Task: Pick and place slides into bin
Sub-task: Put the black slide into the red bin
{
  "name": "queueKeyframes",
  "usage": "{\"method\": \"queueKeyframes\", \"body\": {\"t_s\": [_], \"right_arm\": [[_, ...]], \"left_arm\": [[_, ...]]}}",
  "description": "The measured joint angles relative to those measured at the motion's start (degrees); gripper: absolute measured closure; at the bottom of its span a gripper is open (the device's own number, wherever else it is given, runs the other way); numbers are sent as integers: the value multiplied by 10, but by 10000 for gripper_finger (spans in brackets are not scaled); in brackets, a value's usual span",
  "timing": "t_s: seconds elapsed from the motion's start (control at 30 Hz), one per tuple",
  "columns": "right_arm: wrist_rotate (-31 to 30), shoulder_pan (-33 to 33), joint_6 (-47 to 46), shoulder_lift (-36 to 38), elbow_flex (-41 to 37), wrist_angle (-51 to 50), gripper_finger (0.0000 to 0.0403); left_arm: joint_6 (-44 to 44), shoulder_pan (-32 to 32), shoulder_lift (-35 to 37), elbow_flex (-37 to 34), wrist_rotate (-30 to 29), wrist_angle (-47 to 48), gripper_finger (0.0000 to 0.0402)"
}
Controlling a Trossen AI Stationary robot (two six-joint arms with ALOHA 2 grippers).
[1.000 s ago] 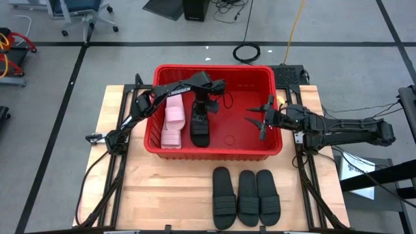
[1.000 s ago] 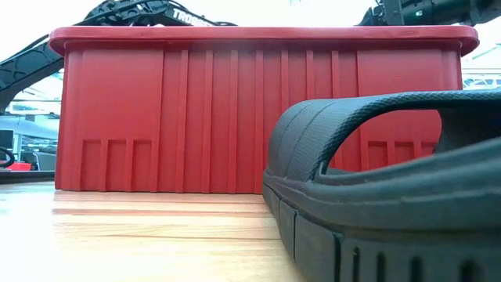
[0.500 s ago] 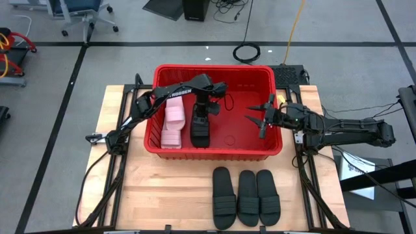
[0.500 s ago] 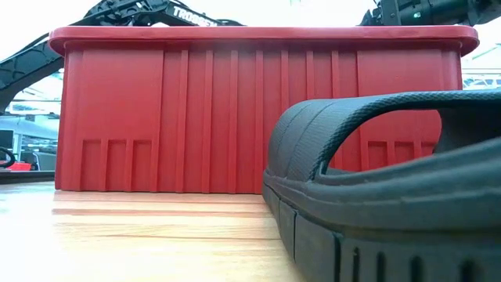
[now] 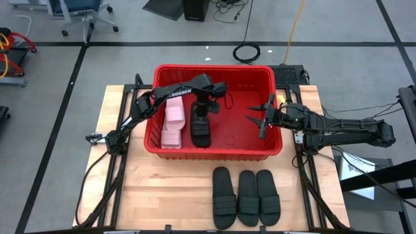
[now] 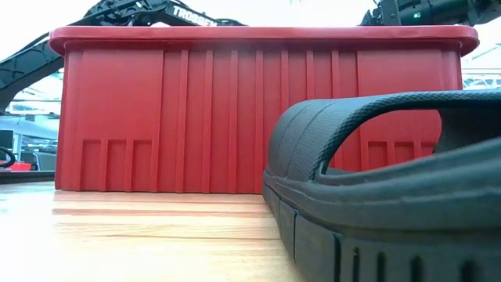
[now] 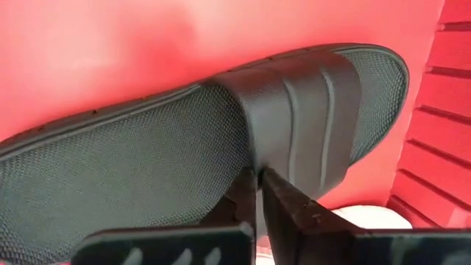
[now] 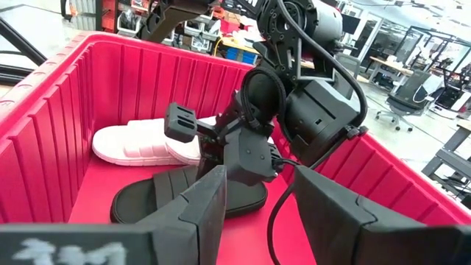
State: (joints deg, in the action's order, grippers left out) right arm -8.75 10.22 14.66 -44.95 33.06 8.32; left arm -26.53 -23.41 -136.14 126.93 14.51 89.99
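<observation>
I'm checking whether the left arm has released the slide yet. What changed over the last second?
Almost nothing visibly changed. The left gripper stays shut on the black slide sandal inside the big red plastic bin, beside the pink slide sandals. The right gripper still hovers open over the bin.

The bin (image 6: 235, 110) wall hides everything inside in the low view — slides and the left gripper. A black slide (image 6: 391, 196) up close is blurred and cut off.
</observation>
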Motion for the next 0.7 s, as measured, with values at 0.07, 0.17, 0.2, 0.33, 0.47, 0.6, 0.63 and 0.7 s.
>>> {"method": "queueKeyframes", "body": {"t_s": [0.07,0.17,0.2,0.33,0.47,0.6,0.63,0.7], "right_arm": [[0,0,0,0,0,0,252],[0,0,3,0,0,0,252],[0,0,4,0,0,0,252],[0,0,4,0,0,0,252],[0,0,4,0,0,0,252],[0,0,4,0,0,0,252],[0,0,4,0,0,0,252],[0,0,4,0,0,0,252]], "left_arm": [[4,2,0,0,-8,0,380],[12,4,0,0,-11,0,360],[12,5,0,0,-12,1,352],[3,12,0,0,-35,1,319],[6,18,10,0,-57,1,284],[1,19,27,0,-58,0,253],[1,20,32,0,-58,0,246],[2,20,44,0,-67,0,235]]}}
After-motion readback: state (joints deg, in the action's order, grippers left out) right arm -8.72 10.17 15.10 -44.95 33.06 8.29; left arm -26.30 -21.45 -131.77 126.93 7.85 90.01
